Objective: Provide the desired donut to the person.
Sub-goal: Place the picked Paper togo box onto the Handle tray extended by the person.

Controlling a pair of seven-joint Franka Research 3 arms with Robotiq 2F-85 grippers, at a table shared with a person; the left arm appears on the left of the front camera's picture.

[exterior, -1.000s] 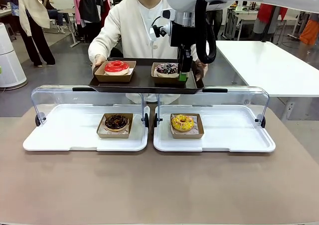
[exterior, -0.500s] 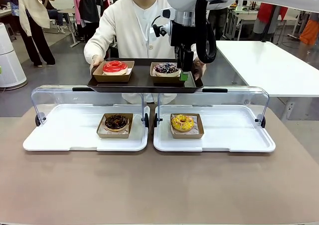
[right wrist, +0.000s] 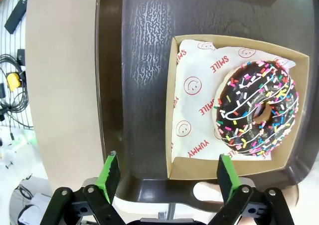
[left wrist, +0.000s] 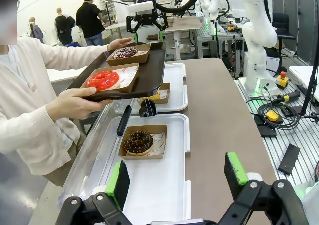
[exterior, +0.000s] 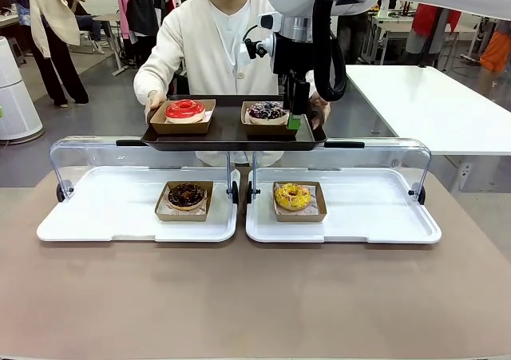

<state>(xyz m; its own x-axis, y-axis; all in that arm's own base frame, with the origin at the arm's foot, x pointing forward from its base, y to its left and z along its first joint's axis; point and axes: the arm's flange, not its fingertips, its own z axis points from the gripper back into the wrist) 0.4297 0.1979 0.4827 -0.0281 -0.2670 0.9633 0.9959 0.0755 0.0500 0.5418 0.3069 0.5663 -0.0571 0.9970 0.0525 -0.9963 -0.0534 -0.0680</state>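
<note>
The right gripper [right wrist: 167, 174] hangs spread wide over the dark tray [right wrist: 134, 85], holding nothing, just beside the sprinkled donut [right wrist: 256, 108] in its cardboard box. The left gripper [left wrist: 177, 177] is also spread and empty above a white tray [left wrist: 164, 185] on the brown table [exterior: 255, 296]. The person [exterior: 211, 37] holds the dark tray, which also carries a red donut [exterior: 185, 109]. Other people stand farther back in the room.
</note>
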